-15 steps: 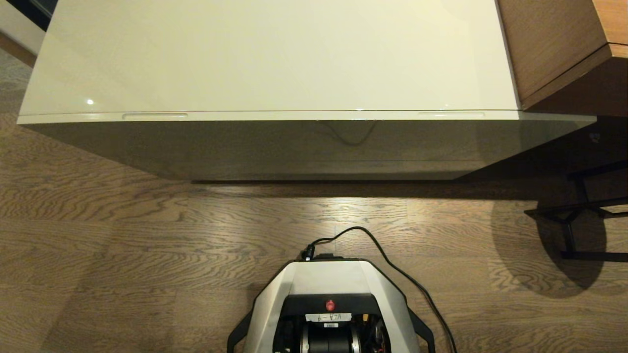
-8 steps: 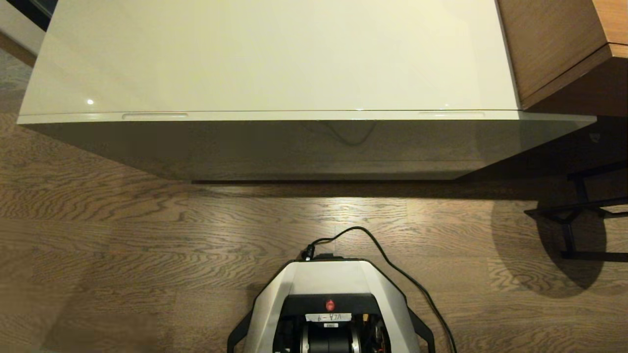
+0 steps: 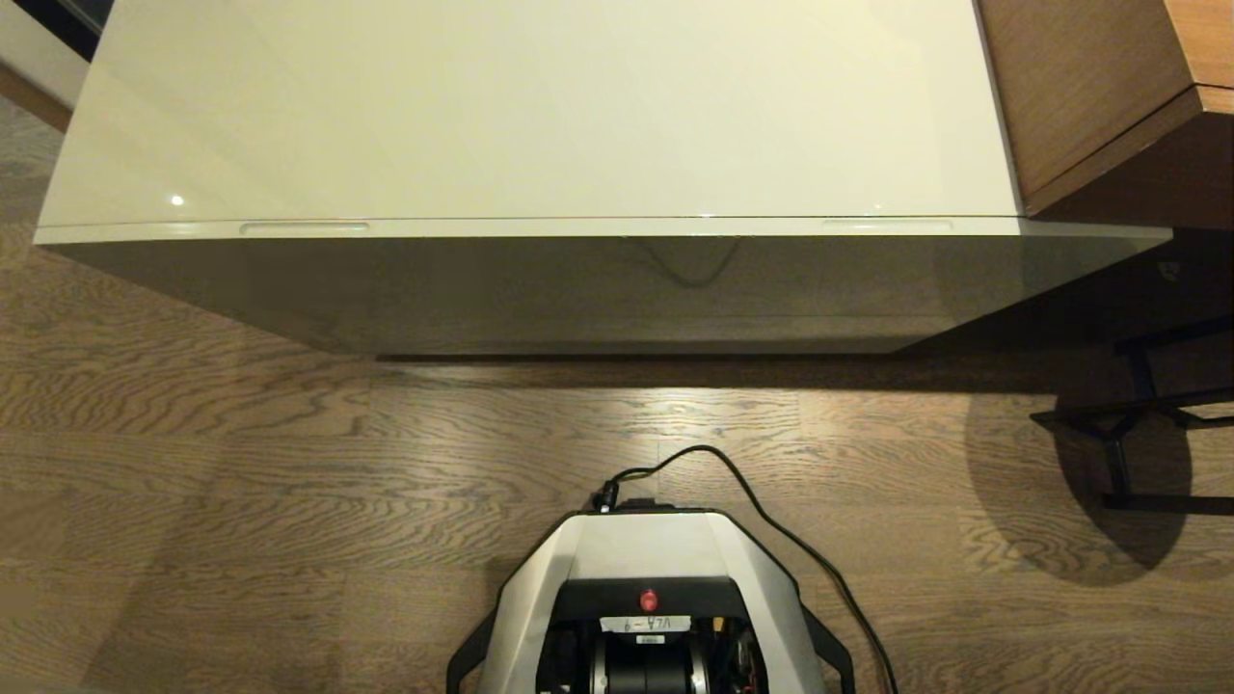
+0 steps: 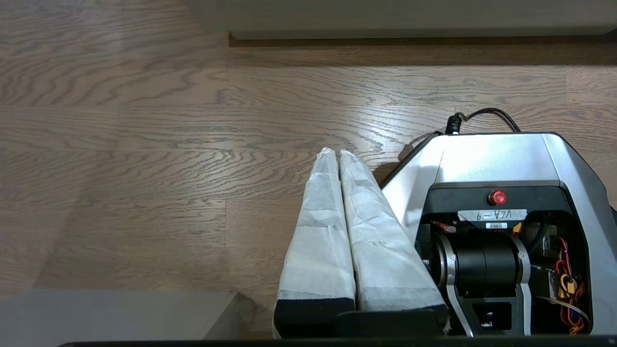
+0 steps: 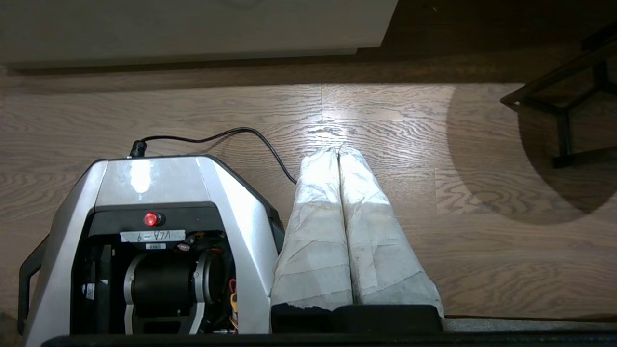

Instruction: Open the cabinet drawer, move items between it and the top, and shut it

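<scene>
Drawer [image 3: 617, 229], glossy beige-grey, closed, upper frame: stiff, slippery; best hooked at slim slot [image 3: 305, 228]. Left gripper [image 4: 338, 153], right gripper [image 5: 337, 150] clenched, empty.

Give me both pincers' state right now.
Left pincer: closed, holding nothing, beside the robot base.
Right pincer: closed, holding nothing, over the floor.

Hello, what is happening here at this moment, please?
Nothing is being handled. The robot stands on the wooden floor facing the cabinet drawer, which is shut; the top is bare. The left gripper and right gripper hang shut beside the robot's base, holding nothing.
</scene>
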Motion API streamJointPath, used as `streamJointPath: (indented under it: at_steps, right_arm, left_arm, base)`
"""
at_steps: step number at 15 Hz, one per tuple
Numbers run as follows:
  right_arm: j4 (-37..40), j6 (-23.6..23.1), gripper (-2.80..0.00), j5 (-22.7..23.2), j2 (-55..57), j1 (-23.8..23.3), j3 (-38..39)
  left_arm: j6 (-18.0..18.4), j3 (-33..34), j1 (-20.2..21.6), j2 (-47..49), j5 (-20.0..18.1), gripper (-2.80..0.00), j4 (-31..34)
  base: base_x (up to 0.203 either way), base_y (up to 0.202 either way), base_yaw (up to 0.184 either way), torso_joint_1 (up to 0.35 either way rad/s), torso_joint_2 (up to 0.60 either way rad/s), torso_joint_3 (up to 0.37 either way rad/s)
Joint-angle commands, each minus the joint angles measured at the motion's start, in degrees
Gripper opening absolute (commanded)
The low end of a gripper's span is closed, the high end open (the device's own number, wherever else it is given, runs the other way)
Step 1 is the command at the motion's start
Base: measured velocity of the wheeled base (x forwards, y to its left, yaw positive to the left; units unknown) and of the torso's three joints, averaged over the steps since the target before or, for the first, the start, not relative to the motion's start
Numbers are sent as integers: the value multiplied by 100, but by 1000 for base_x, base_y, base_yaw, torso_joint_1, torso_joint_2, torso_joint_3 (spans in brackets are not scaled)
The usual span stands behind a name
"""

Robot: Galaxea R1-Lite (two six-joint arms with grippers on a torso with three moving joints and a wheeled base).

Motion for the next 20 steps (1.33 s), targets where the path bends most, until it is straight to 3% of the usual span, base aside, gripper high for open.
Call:
streamJointPath:
  at_steps: [1,20]
  right_arm:
    - [-1,2,-280,0,4,9,9]
    - [-1,2,-280,0,4,9,9]
  left_arm:
    - [-1,0,2,9,5,-280,-1]
    - [-1,0,11,9,5,-280,-1]
  base:
    - [0,0,0,0,0,0]
    - [0,0,0,0,0,0]
